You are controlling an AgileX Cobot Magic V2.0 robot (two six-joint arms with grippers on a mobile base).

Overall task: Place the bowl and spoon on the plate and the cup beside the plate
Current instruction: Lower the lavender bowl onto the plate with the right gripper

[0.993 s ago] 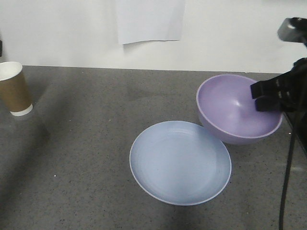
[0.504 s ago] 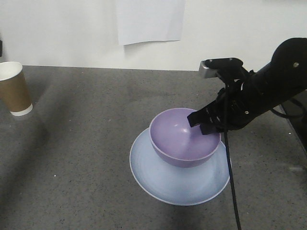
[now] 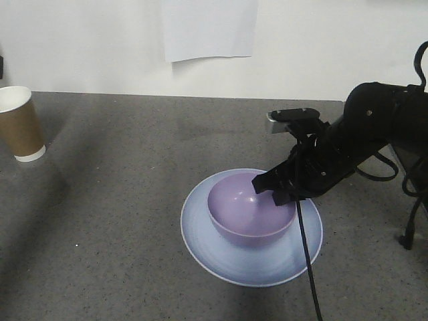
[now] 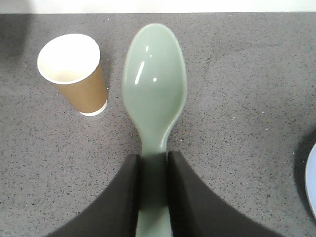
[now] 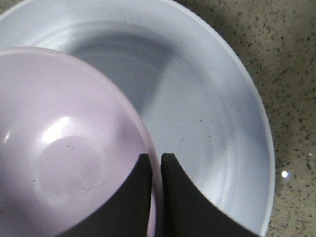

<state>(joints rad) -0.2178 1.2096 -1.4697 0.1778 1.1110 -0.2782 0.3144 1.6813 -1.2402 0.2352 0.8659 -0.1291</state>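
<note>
gleaming lavender bowl [image 3: 241, 212] is held over pale blue plate [image 3: 206, 247].

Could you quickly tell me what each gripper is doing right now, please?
Left gripper: shut on the spoon.
Right gripper: shut on the bowl rim.

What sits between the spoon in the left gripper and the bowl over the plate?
Nothing on the table: the left wrist view shows bare surface from the spoon toward the plate's edge, and the cup stands on the opposite side. The right gripper, though, is shut on the bowl's rim, over the plate.
</note>
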